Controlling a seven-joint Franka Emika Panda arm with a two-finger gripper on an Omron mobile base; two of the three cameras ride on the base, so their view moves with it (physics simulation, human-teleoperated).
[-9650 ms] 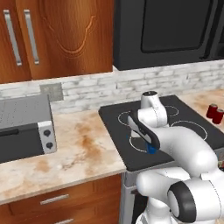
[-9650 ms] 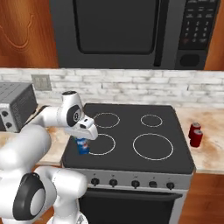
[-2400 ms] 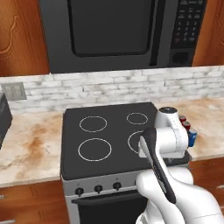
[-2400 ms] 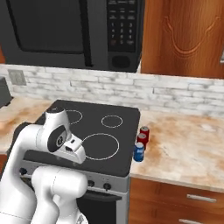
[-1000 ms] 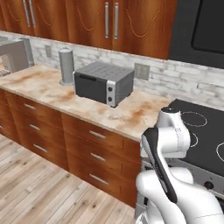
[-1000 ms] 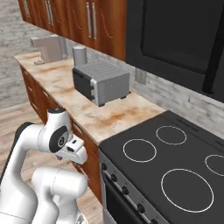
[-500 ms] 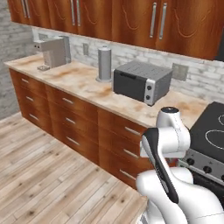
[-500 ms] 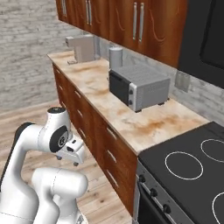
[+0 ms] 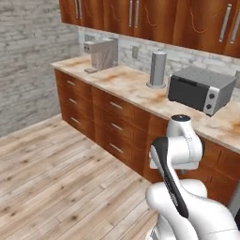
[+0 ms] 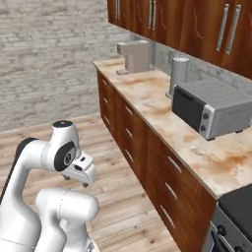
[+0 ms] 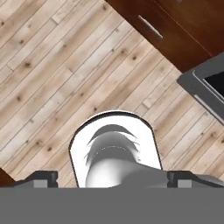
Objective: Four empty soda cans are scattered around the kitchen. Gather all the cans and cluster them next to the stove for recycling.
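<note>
We are in a transit posture here, and most of what we see follows from that. Our arm is folded in tight over the base, with the claw point(image 11: 112, 178) tucked low and pointing straight down at the wooden floor point(image 11: 52, 65). Keeping the arm compact like this makes sense while the base turns left on the spot, away from the stove, since nothing sticks out to clip a drawer front. In the hand view the two finger tips point(image 11: 41, 178) sit at opposite sides of the frame, so the claw stands spread wide, with nothing between them but our own body; it carries no can.

The counter point(image 10: 157, 106) runs along the wall and carries a toaster oven point(image 10: 211, 110), a tall grey cylinder point(image 10: 178, 74) that may be a paper towel roll, and a coffee machine point(image 10: 135, 55) at the far end. We can make out no soda can on this stretch.

The stove point(image 10: 236, 216) shows as a dark corner with knobs at the lower right of the right base view, just past the toaster oven's end of the counter, and its steel front edge also appears in the hand view.

We judge this to be a search leg: empty claw, arm stowed, cameras sweeping a length of counter where a remaining can might stand, perhaps hidden behind an appliance.
</note>
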